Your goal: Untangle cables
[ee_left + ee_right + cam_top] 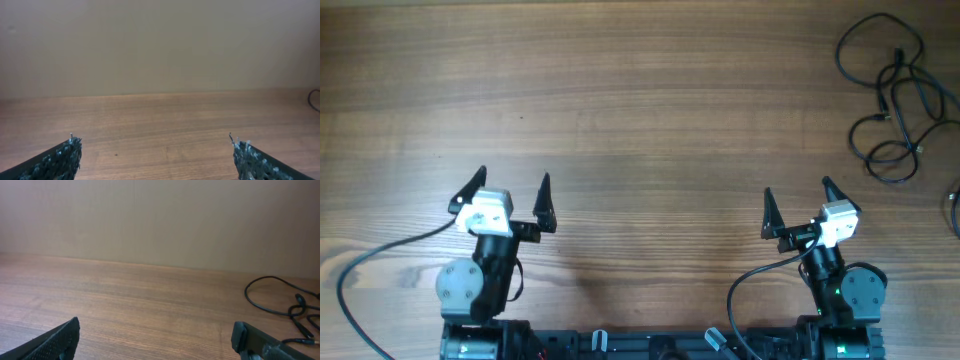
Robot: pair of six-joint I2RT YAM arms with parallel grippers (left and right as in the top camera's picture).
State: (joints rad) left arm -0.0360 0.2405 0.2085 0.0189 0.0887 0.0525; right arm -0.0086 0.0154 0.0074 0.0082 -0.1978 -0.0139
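Though heaped in loose overlapping loops at the far right of the brown wooden table (620,100), well apart from both arms, probably light, limp and quick to snag, as befits thin black flexible cables (892,100). Best pinched on an outer loop, not at the small plugs. Spread wide and holding nothing at left gripper (512,178) and right gripper (798,188) alike. No containers in view.

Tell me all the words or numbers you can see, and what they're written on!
There are none to read: no words, numbers or signs show in any view.
The wooden table is plain. The black cables are too thin and small to show any label. The left tool and right tool have no writing I can see.
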